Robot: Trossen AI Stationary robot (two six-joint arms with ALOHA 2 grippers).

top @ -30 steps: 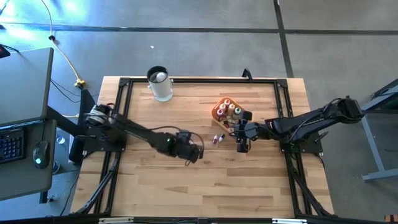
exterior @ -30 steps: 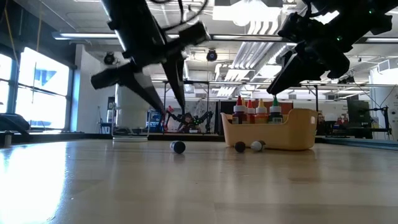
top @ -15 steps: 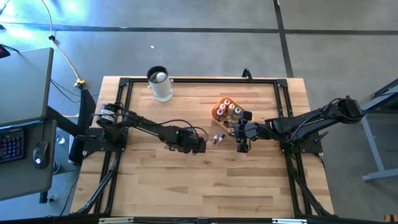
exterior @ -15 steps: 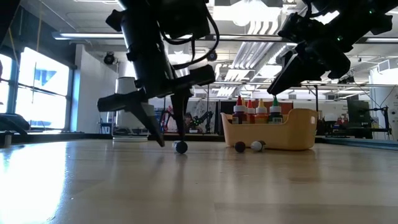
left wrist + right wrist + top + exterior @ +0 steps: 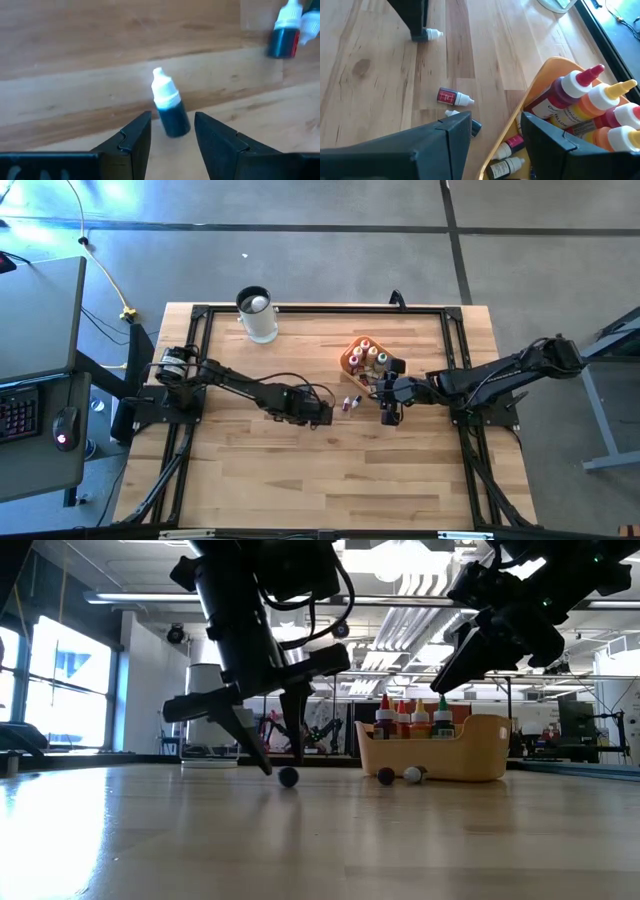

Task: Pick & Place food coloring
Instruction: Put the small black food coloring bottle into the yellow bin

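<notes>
1. Dark fingers of the left gripper (image 5: 172, 137) are set apart, low over the wood near the middle of the table (image 5: 300, 480), with a dark food coloring bottle (image 5: 168, 105) lying on its side between them; its white cap points away from the wrist.
2. Compared with half a second ago, the left gripper has barely shifted; a second ago it was higher and farther toward the left edge.
3. Two more loose bottles (image 5: 351, 402) lie flat on the table between the two grippers.
4. The right gripper (image 5: 388, 412) hangs open above the table, just beside the orange-yellow tray (image 5: 485, 755), unchanged from the earlier pictures.
5. The tray, right of centre toward the far edge, holds several upright bottles (image 5: 590, 107) with red, yellow and white caps.
6. A tall white cup (image 5: 258, 315) stands at the far edge, toward the left corner.
</notes>
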